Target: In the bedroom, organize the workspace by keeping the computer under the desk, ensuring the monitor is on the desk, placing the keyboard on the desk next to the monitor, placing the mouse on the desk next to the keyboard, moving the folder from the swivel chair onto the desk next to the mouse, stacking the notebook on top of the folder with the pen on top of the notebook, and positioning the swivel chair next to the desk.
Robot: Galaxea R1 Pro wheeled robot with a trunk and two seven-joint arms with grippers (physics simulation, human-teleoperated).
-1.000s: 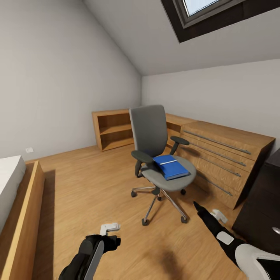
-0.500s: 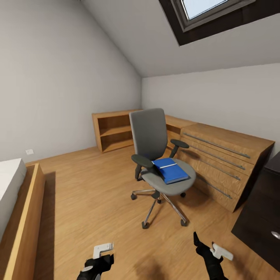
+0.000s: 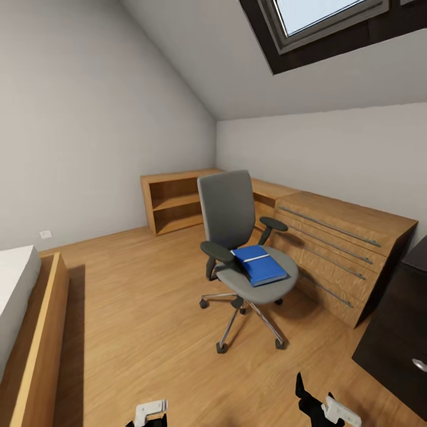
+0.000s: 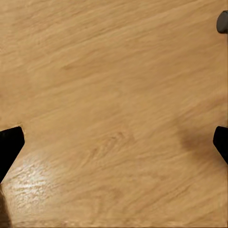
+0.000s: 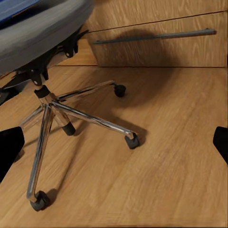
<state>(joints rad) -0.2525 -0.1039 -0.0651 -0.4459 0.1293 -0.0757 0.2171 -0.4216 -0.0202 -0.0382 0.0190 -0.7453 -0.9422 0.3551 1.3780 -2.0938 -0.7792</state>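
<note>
The blue folder (image 3: 259, 265) lies on the swivel chair (image 3: 240, 237) at center frame. Both grippers, left (image 4: 114, 137) and right (image 5: 114, 137), are spread wide and hold nothing. A clumsy reach could roll the chair away on its casters.

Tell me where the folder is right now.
In the head view the blue folder lies flat on the seat of the swivel chair, right of centre, between the armrests, with the wooden drawer unit beyond it.

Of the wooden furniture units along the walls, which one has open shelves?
The low bookcase on the far wall, behind the swivel chair; the dresser at right has closed drawers with long bar handles.
</note>
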